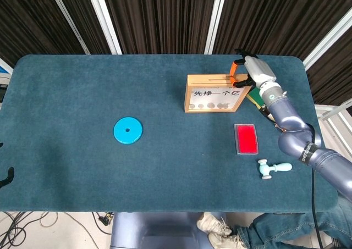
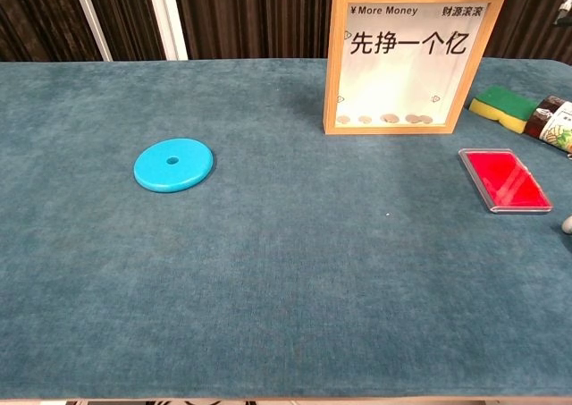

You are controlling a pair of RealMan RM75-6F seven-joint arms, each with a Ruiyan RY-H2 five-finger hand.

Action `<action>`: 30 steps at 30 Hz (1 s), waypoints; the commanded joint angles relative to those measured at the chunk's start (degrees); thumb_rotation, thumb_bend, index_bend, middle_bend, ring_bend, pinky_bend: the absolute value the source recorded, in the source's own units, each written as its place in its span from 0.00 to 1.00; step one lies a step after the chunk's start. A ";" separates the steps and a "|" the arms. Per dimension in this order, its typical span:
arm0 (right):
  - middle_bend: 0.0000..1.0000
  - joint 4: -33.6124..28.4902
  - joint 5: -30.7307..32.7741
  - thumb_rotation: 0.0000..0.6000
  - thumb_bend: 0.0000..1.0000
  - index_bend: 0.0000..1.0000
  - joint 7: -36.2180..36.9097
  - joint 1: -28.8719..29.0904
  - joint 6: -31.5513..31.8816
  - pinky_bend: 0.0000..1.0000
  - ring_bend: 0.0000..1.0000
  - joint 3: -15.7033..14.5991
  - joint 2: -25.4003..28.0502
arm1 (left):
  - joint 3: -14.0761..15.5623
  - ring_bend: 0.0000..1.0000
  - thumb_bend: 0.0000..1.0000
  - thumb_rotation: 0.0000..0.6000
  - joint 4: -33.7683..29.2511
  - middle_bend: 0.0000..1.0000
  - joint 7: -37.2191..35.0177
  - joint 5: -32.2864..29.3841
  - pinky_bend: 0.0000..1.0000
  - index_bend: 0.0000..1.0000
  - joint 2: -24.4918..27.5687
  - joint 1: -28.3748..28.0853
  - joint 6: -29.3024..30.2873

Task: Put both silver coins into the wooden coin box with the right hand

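Orange-tipped right hand (image 1: pixel 240 73), grasp unclear
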 commanded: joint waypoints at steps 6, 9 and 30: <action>0.06 1.13 -0.05 1.00 0.62 0.91 0.42 0.37 -0.13 0.00 0.00 -0.53 -0.74 | 0.03 0.00 0.41 1.00 -0.07 0.00 0.08 -0.13 0.00 0.15 0.07 -0.06 -0.10; 0.06 1.67 -0.04 1.00 0.62 0.91 0.57 0.47 -0.22 0.00 0.00 -0.75 -0.98 | 0.04 0.00 0.41 1.00 -0.07 0.00 0.08 -0.21 0.00 0.15 0.10 -0.09 -0.17; 0.05 3.04 -0.21 1.00 0.62 0.84 1.34 1.10 -0.84 0.00 0.00 -1.59 -1.73 | 0.04 0.00 0.41 1.00 -0.42 0.00 0.55 -0.86 0.00 0.15 0.27 -0.26 -0.36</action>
